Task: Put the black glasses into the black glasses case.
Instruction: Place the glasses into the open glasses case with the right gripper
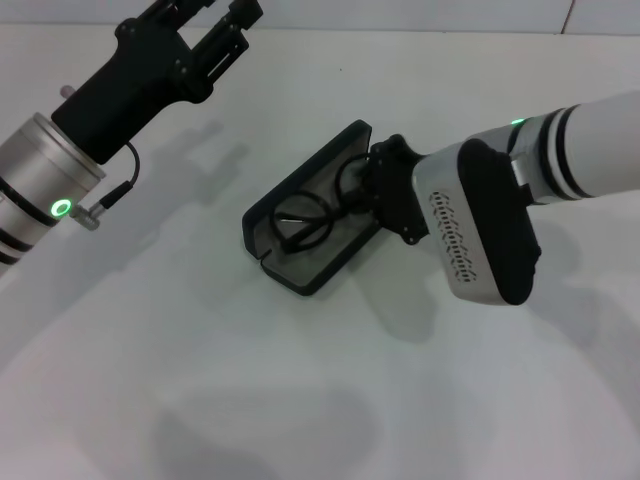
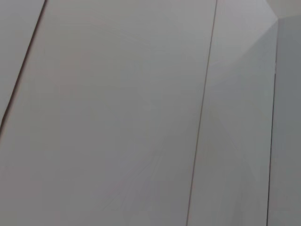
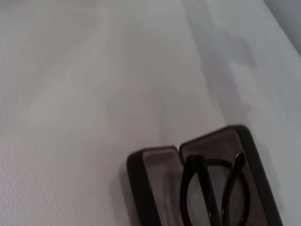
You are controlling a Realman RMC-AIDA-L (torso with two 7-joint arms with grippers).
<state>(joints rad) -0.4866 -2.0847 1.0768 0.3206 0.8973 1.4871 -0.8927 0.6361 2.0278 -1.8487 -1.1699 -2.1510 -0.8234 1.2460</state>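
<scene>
The black glasses case (image 1: 312, 272) lies open in the middle of the white table, grey lining up. The black glasses (image 1: 300, 222) lie inside it, folded, along its length. My right gripper (image 1: 372, 195) is at the case's right end, right over the end of the glasses; whether it holds them I cannot tell. The right wrist view shows the open case (image 3: 137, 179) with the glasses (image 3: 207, 188) in it. My left gripper (image 1: 225, 25) is raised at the far left, well away from the case.
The white table (image 1: 200, 380) lies around the case with nothing else on it. The left wrist view shows only pale panels (image 2: 117, 117) with thin dark seams.
</scene>
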